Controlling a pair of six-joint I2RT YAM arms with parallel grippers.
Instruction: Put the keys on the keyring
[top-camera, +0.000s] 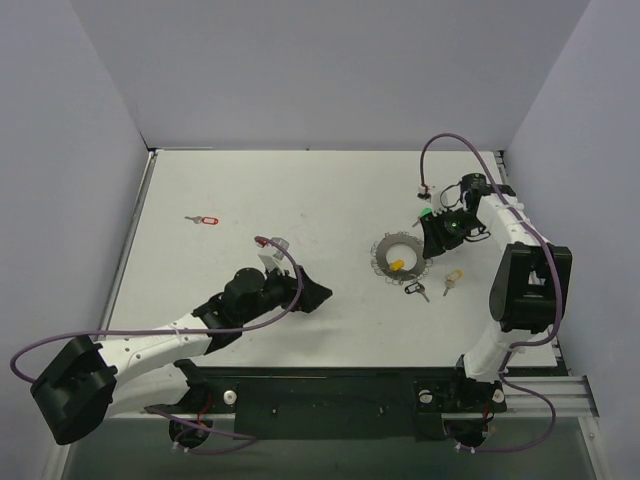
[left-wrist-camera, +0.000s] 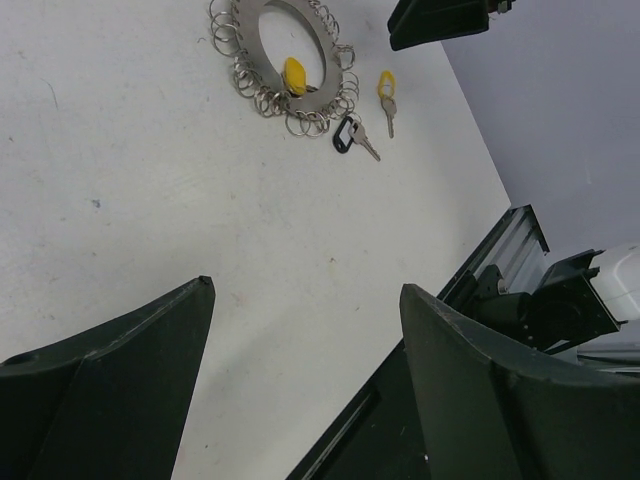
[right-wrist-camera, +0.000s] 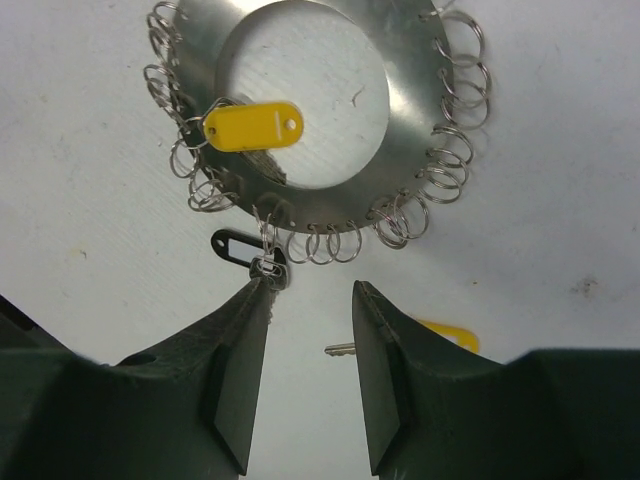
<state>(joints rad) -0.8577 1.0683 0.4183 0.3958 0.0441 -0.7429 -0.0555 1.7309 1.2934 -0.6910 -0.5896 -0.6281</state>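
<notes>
While left tool (left-wrist-camera: 307, 290) gapes empty, right tool (right-wrist-camera: 310, 292) part-open, fingertip (right-wrist-camera: 248, 305) above dark key (right-wrist-camera: 232, 245) at keyring (right-wrist-camera: 415, 70) rim.

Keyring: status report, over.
Both open: left gripper standing off, right gripper at keyring rim over dark key. One yellow key across its hole. Nothing blocking.

Seen from above, a robotics lab test cell: a flat white tabletop (top-camera: 300, 200) is boxed in on three sides by plain pale lavender-grey panel walls (top-camera: 330, 70). A black-and-white left robot arm (top-camera: 160, 345) and a matching right robot arm (top-camera: 520, 285) are bolted to a silver aluminium rail (top-camera: 545, 395) at its near edge, trailing looped purple cables (top-camera: 445, 137)
</notes>
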